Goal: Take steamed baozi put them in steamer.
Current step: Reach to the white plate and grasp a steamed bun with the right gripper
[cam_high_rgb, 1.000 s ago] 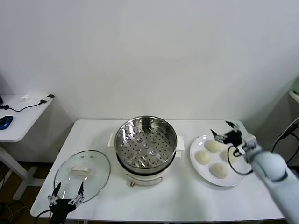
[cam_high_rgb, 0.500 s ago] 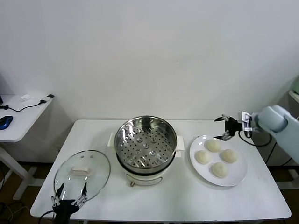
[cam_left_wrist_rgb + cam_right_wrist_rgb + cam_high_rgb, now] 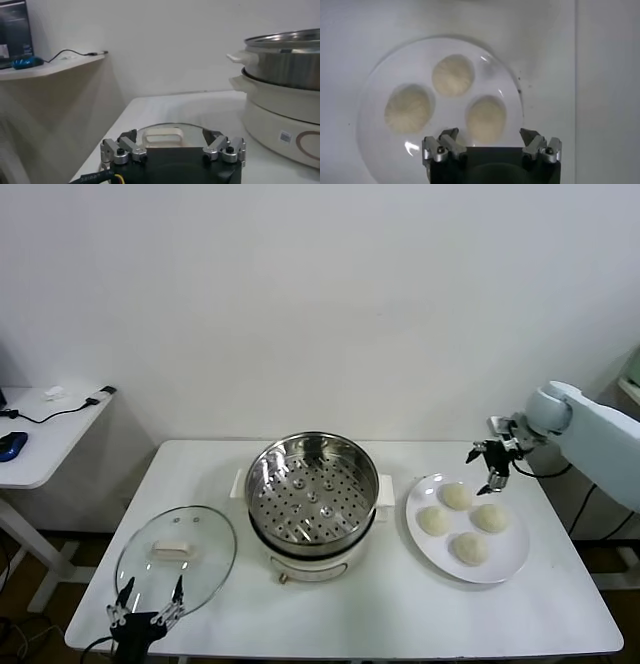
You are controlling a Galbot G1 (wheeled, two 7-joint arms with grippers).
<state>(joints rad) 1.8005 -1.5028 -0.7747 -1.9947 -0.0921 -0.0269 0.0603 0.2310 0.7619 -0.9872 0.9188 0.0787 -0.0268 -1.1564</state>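
1. The right gripper hangs above the far edge of the flat round white plate, on the right side of the white table. Its fingers are spread apart and hold nothing.
2. Four small domed cream-white steamed buns lie on that plate: one at the far side, one on the right, one on the left and one nearest.
3. The right wrist view looks straight down on the plate, with three buns showing beyond the open fingers.
4. The round shiny stainless-steel steamer with a perforated tray stands on its white base at the table's middle, left of the plate and with no bun in it.
5. A round glass lid with a white handle lies flat on the near left of the table.
6. The left gripper is parked at the near left edge beside the lid, its fingers open and empty.
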